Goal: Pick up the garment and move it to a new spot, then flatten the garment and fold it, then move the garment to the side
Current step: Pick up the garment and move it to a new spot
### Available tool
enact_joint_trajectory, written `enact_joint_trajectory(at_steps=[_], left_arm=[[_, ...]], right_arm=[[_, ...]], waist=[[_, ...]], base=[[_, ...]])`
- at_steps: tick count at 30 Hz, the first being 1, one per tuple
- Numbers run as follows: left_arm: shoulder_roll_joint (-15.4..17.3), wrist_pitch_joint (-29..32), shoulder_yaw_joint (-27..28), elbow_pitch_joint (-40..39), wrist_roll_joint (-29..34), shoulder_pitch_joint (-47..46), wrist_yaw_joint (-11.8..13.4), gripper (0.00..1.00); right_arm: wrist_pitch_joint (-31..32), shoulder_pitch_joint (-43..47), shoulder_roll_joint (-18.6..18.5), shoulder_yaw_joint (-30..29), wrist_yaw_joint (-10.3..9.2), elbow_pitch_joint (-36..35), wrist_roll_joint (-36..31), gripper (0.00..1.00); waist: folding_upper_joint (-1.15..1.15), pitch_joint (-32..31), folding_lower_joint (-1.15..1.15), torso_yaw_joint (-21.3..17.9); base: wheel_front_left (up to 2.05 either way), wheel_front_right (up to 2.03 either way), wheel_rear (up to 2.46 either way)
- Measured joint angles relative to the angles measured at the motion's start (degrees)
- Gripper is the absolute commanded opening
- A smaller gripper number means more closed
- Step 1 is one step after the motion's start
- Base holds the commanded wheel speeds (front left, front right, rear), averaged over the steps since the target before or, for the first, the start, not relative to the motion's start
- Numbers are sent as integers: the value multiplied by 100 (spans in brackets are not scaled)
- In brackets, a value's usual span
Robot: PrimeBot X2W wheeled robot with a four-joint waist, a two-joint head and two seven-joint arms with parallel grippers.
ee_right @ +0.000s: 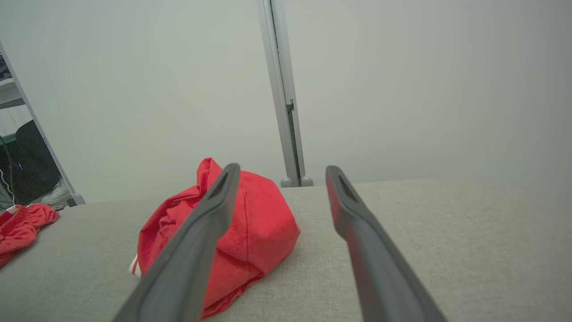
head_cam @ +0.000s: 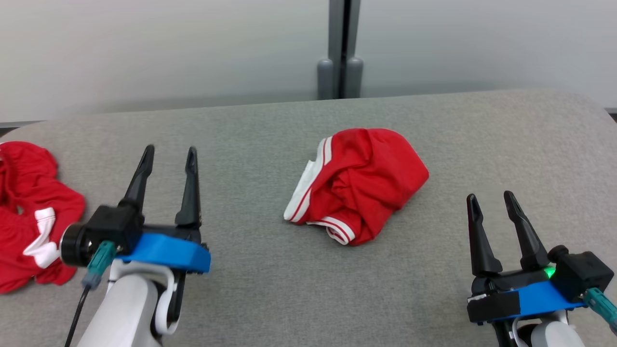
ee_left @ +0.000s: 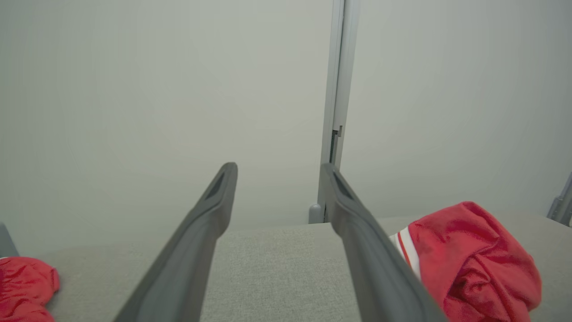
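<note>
Tabletop (head_cam: pixel 250 144): garment (head_cam: pixel 359 185) left of right pincer (head_cam: pixel 490 196)

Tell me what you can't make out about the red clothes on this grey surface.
1. The middle red garment, head view: it is crumpled, so its own folds hide its type and underside.
2. Same garment, right wrist view: a dark finger covers its middle.
3. The second red garment, head view: cut off by the left edge.
</note>
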Motion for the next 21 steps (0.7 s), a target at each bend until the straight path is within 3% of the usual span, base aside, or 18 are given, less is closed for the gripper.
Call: enact_joint_trajectory(at_steps=[8, 21], left_arm=[[45, -1, 417, -553, 138, 868, 160, 100], [-121, -1, 688, -749, 286, 1642, 246, 100]], right_arm=[[11, 120, 0, -40, 0, 54, -54, 100], [135, 333, 0, -111, 0, 93, -71, 100]], waist=[[0, -197, 0, 303], [0, -365, -1, 516]], base=[[0, 0, 0], [0, 0, 0]])
